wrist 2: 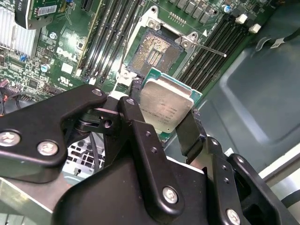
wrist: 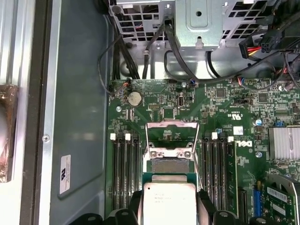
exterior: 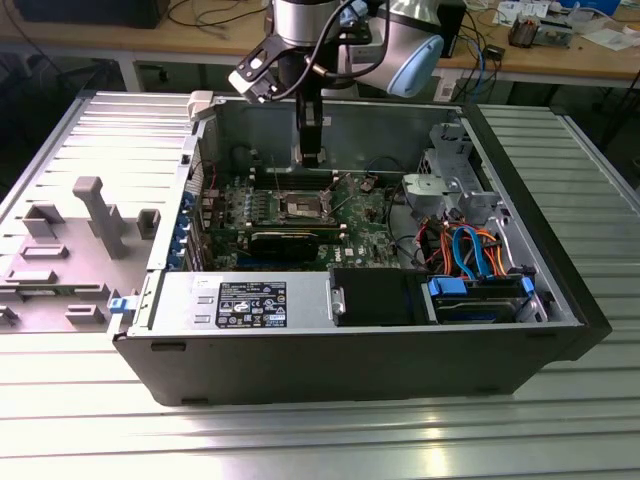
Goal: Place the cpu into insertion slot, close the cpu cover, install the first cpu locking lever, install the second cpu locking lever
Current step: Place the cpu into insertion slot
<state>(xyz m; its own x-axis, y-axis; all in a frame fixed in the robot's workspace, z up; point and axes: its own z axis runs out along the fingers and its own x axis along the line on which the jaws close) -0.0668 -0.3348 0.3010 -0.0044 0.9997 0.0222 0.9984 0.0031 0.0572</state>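
Hovering above the open insertion slot (wrist 2: 152,54), the gripper (wrist 2: 164,123) pinches the cpu (wrist 2: 166,105) by its edges, jaws closed on it. Placement is the step in hand; seating it likely calls for squaring it with the slot and a level descent.

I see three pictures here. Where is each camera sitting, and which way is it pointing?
Exterior view: off the arm, looking down into the open black computer case; the arm's black gripper hangs over the green circuit board.
First wrist view: on the arm, facing down at the board's square silver-rimmed insertion slot; the silvery-grey square cpu sits in the gripper.
Second wrist view: on the arm, looking along the black fingers clamping that cpu.
Shared: both wrist views show cpu and open slot.
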